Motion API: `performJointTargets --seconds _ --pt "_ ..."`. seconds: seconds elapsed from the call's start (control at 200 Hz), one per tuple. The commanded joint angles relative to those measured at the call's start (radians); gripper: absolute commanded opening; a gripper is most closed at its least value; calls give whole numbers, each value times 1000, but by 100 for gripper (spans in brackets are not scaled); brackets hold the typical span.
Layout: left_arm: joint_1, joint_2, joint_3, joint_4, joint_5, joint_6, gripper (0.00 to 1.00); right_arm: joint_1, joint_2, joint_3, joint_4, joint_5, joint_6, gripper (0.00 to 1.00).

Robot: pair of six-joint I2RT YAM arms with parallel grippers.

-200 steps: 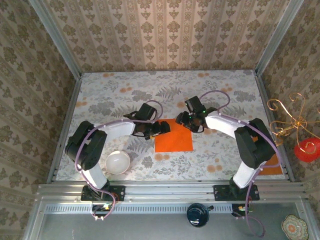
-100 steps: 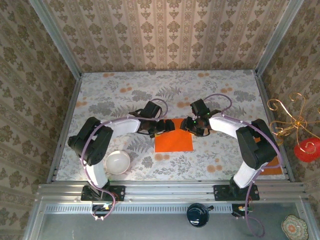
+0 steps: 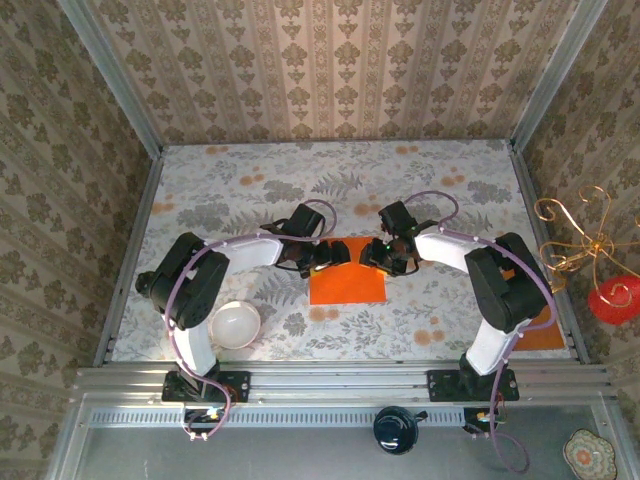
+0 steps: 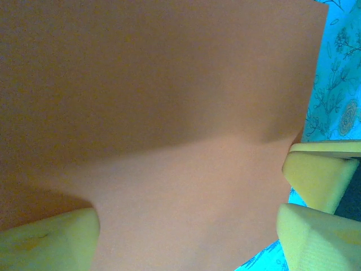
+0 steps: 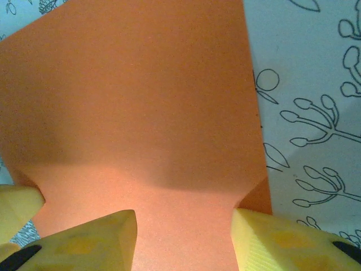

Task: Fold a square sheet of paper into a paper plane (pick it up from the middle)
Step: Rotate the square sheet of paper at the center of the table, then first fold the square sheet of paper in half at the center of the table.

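Observation:
The square sheet of paper [image 3: 347, 283], bright orange, lies flat in the middle of the table. Both grippers sit low over its far edge, close to each other. My left gripper [image 3: 333, 256] is open, its yellow fingers [image 4: 48, 243] spread wide with the sheet [image 4: 169, 113] spanning the gap at my left gripper [image 4: 186, 240]. My right gripper [image 3: 384, 256] is open too, narrower. In its wrist view the fingers [image 5: 265, 240] press on the paper [image 5: 141, 96], which lies flat between them at my right gripper [image 5: 183, 237]. No paper plane is in view.
A white bowl [image 3: 236, 324] stands near the left arm's base. A duller brownish-orange rectangle [image 3: 545, 338] lies at the front right, partly under the right arm. Patterned walls close the table [image 3: 220, 200] on three sides. A second yellow pad [image 4: 321, 172] shows beside the left gripper's right finger.
The left gripper has slid right onto the sheet's far left corner. The right gripper has come down toward the near side onto the far edge, and its fingers have drawn a little closer.

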Motion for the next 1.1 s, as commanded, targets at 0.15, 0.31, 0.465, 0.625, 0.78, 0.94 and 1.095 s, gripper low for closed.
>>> performJointTargets --seconds 0.15,0.31,0.465,0.625,0.78,0.94,1.095 --pt "-5 22 -4 -36 -25 -19 84 -2 46 2 -30 -9 -15 50" --pt "-3 16 -19 -22 -30 -29 83 3 58 -6 -4 -34 3 47" --pt "3 -7 -52 26 -23 -51 83 9 63 -5 22 -58 19 44" --pt "16 -38 -90 75 -8 -70 85 16 79 3 55 -93 31 43" --pt "22 -51 -100 71 -9 -66 85 25 97 18 80 -116 42 40" --pt "26 -52 -100 49 -21 -63 85 46 115 35 86 -126 49 38" --pt "25 -48 -95 21 -40 -60 82 61 125 32 105 -139 62 36"
